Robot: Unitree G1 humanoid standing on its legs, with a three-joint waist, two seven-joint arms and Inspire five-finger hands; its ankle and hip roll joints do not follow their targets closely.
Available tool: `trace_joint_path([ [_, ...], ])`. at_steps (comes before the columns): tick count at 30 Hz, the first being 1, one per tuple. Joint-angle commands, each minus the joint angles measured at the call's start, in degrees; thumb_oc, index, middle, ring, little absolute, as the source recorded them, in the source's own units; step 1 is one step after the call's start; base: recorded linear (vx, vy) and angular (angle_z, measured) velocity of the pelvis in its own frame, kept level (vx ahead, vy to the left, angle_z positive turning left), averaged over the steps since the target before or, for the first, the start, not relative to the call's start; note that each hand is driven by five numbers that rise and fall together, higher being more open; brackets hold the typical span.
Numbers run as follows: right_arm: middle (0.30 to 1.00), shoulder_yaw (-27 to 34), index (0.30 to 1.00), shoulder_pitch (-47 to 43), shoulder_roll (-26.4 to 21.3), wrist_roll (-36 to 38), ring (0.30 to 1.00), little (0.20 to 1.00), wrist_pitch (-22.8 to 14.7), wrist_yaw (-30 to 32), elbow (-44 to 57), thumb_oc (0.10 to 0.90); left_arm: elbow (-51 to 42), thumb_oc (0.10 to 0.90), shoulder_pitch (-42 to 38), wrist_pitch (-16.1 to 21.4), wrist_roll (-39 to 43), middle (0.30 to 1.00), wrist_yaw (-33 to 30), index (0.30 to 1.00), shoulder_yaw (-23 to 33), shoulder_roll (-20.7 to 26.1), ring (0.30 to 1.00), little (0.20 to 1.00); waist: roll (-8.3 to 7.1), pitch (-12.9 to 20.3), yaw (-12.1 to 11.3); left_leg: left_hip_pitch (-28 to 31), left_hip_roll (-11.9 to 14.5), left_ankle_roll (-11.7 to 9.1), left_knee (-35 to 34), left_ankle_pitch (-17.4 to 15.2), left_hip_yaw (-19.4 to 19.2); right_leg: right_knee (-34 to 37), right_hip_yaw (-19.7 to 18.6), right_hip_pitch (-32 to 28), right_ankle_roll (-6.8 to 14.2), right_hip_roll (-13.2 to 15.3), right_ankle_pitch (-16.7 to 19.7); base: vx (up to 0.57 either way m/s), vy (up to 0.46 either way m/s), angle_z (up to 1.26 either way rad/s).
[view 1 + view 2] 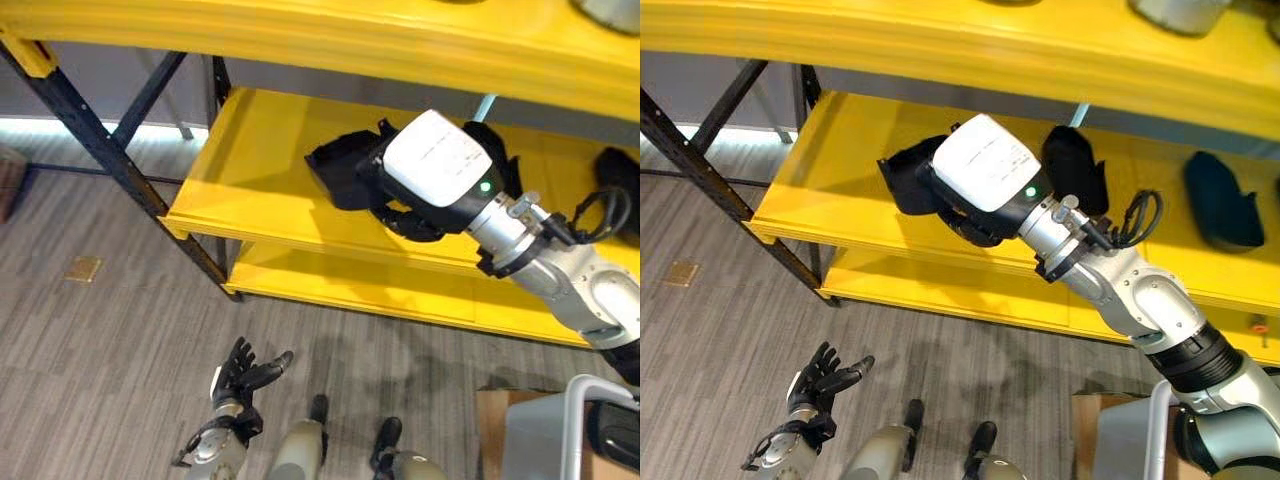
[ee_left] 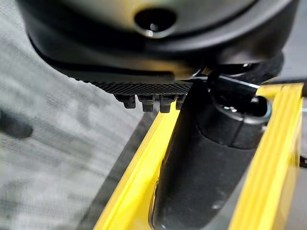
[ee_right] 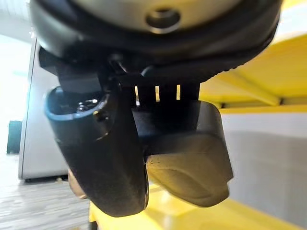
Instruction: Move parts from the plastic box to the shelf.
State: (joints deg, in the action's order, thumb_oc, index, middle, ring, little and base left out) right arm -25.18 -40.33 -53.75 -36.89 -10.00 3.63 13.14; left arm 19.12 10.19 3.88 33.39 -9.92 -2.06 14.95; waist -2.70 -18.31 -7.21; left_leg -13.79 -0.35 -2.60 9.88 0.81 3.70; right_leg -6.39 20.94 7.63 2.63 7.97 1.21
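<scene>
I have the yellow shelf (image 1: 250,190) across the upper part of both eye views, a rack of several tiers on dark metal legs (image 1: 95,140), standing on a grey wood-look floor (image 1: 100,350). Its middle tier is where the work is.

My right arm reaches up from the lower right onto that middle tier, and the right hand (image 1: 975,225) sits over the board with a black part (image 1: 908,175) at its fingers. In the right wrist view the thumb (image 3: 103,158) and fingers are curled round that part (image 3: 189,163), a dark moulded piece with rounded corners, held just above the yellow board (whether it already touches the board I cannot tell).

Two more black parts lie on the same tier: one (image 1: 1072,165) just behind the right wrist, the other (image 1: 1220,205) further toward the right end. On the top tier a pale grey object (image 1: 1175,12) shows at the edge, too cropped to identify.

At the lower right corner I see a brown cardboard carton (image 1: 497,420) and the pale rim of a plastic box (image 1: 580,420) beside it.

My left hand (image 1: 245,372) hangs low near the floor, fingers loosely spread and holding nothing.
</scene>
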Motion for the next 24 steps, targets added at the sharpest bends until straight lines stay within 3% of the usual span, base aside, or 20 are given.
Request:
trace_joint_path([
  [1, 0.300, 3.27, 0.300, -11.83, -1.75, 2.73, 0.300, 0.300, 2.83, 5.58, 2.86, 0.400, -6.24, 0.900, 0.87, 3.11, -0.74, 1.000, -0.18, 1.000, -0.03, 4.31, 1.000, 1.000, -2.65, 2.97, 1.71, 1.67, 14.42, -4.36, -4.04, 5.13, 0.19, 2.38, -0.40, -4.94, 4.27, 3.69, -0.22, 0.09, 0.159, 0.06],
  [2, 0.300, 3.19, 0.300, -11.92, -1.74, 2.73, 0.300, 0.300, 2.83, 5.60, 2.81, 0.400, -6.25, 0.900, 0.88, 3.11, -0.74, 1.000, -0.18, 1.000, -0.01, 4.28, 1.000, 1.000, -2.64, 3.01, 1.75, 1.72, 14.42, -4.36, -4.22, 5.24, 0.17, 2.39, -0.41, -4.90, 4.26, 3.70, -0.22, 0.10, 0.176, 0.38],
  [3, 0.300, 3.00, 0.300, -11.91, -1.14, 1.90, 0.300, 0.300, 3.22, 5.00, 2.15, 0.400, -6.14, 0.900, 1.60, 3.12, -1.20, 1.000, -0.12, 1.000, 0.25, 4.20, 1.000, 1.000, -0.95, 3.65, 2.01, 4.49, 13.61, -4.50, -8.51, 4.80, -0.13, 1.72, -2.11, -4.92, 4.57, 3.64, -0.96, 0.12, 0.185, 0.26],
  [4, 0.300, 2.99, 0.300, -11.92, -1.14, 1.90, 0.300, 0.300, 3.22, 5.00, 2.15, 0.400, -6.14, 0.900, 1.60, 3.12, -1.20, 1.000, -0.12, 1.000, 0.25, 4.20, 1.000, 1.000, -0.96, 3.63, 1.95, 4.58, 13.61, -4.50, -8.61, 4.85, -0.21, 1.71, -2.17, -4.92, 4.57, 3.65, -0.95, 0.16, 0.431, 0.01],
  [5, 0.300, 2.50, 0.300, -13.38, -0.85, 0.75, 0.300, 0.300, 3.89, 4.62, 1.56, 0.400, -6.35, 0.900, 0.86, 3.26, -1.10, 1.000, 0.49, 1.000, -1.04, 4.49, 1.000, 1.000, -0.02, 3.34, 2.32, 4.13, 11.51, -4.41, -7.52, 3.58, -2.89, 1.76, -1.99, -5.00, 4.96, 5.99, -0.11, 0.06, 0.330, -0.48],
  [8, 0.300, 0.80, 0.300, -15.59, 0.49, 0.46, 0.300, 0.300, 4.33, 4.69, 1.16, 0.400, -6.73, 0.900, 0.41, 3.73, -1.36, 1.000, 0.43, 1.000, -1.07, 5.83, 1.000, 1.000, -0.51, 2.23, 1.67, 3.31, 9.26, -3.30, -5.23, 1.61, -5.29, 2.04, -3.29, -3.63, 5.92, 8.05, 1.77, 0.03, 0.245, -0.46],
  [12, 0.300, 0.52, 0.300, -15.95, 0.58, 0.45, 0.300, 0.300, 4.34, 4.77, 0.95, 0.400, -6.74, 0.900, 0.40, 3.73, -1.35, 1.000, 0.43, 1.000, -0.95, 5.77, 1.000, 1.000, -0.65, 2.28, 1.46, 3.20, 9.15, -3.16, -5.02, 1.45, -5.71, 2.01, -3.74, -3.30, 6.03, 8.21, 1.88, 0.00, 0.032, -0.21],
  [15, 0.300, 0.81, 0.300, -15.39, 1.88, 0.84, 0.300, 0.300, 6.30, 4.66, -2.48, 0.400, -7.08, 0.900, -0.83, 4.43, -1.34, 1.000, -0.06, 1.000, -1.20, 6.88, 1.000, 1.000, -0.89, -0.13, 0.90, -0.49, 7.85, -2.64, -2.99, 0.68, -7.35, 3.37, -2.65, -1.26, 7.13, 10.45, 4.23, 0.00, 0.161, 0.03],
  [19, 0.300, 3.12, 0.300, -13.16, 6.54, 4.34, 0.300, 0.300, 9.38, 6.69, -10.09, 0.400, -7.98, 0.900, -1.66, 4.51, -1.23, 1.000, 0.20, 1.000, -2.82, 7.11, 1.000, 1.000, -0.47, -3.24, 1.32, -2.53, 8.48, -2.77, -2.71, 1.40, -8.01, 3.02, -2.56, 1.54, 7.28, 10.43, 5.10, -0.04, -0.009, 0.08],
  [24, 0.300, 2.51, 0.300, -13.80, 7.82, 5.05, 0.300, 0.300, 10.01, 7.04, -13.18, 0.400, -8.20, 0.900, -2.00, 4.72, -0.97, 1.000, 0.24, 1.000, -3.04, 7.44, 1.000, 1.000, -0.32, -4.18, 1.20, -2.89, 8.73, -2.86, -2.76, 1.68, -8.05, 2.73, -2.55, 2.25, 7.23, 10.38, 5.23, -0.02, -0.011, -0.06],
])
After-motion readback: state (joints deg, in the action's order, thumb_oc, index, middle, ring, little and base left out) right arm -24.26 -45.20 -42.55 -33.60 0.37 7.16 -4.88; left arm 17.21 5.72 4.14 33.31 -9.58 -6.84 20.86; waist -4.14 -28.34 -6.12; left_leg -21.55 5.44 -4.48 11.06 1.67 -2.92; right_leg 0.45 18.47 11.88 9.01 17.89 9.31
